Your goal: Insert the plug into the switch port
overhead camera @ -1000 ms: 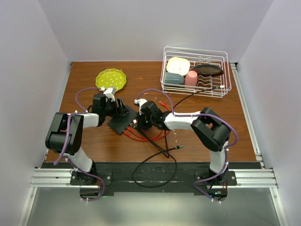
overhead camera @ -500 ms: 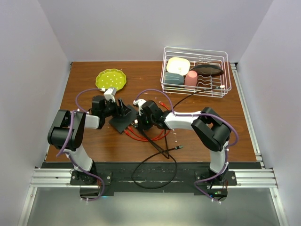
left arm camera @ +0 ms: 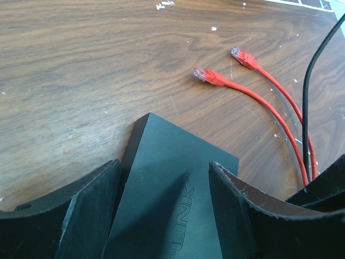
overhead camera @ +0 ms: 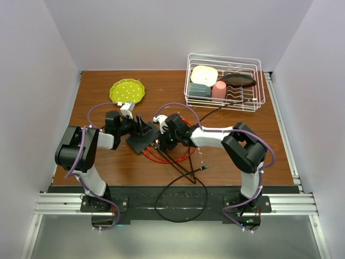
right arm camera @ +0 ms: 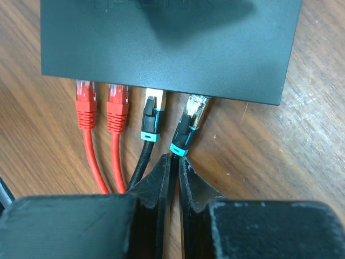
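Note:
The switch (right arm camera: 167, 43) is a flat black box lying on the wooden table, also seen in the top view (overhead camera: 143, 142). Two red plugs and one black plug sit in its port row. The plug (right arm camera: 190, 121), black with a teal collar and metal tip, meets the switch port (right arm camera: 200, 98) at a slant. My right gripper (right arm camera: 175, 158) is shut on the plug's cable just behind the collar. My left gripper (left arm camera: 163, 167) hovers open over the switch's top (left arm camera: 172, 216), a finger on each side.
Two loose red plug ends (left arm camera: 207, 75) lie on the wood beyond the switch. A yellow-green plate (overhead camera: 127, 90) sits at the back left. A wire dish rack (overhead camera: 224, 55) with dishes stands at the back right. A black cable (overhead camera: 183, 183) loops over the table's front edge.
My left gripper has slid a little right over the switch and its jaws have spread slightly. The right gripper and plug have edged to the right.

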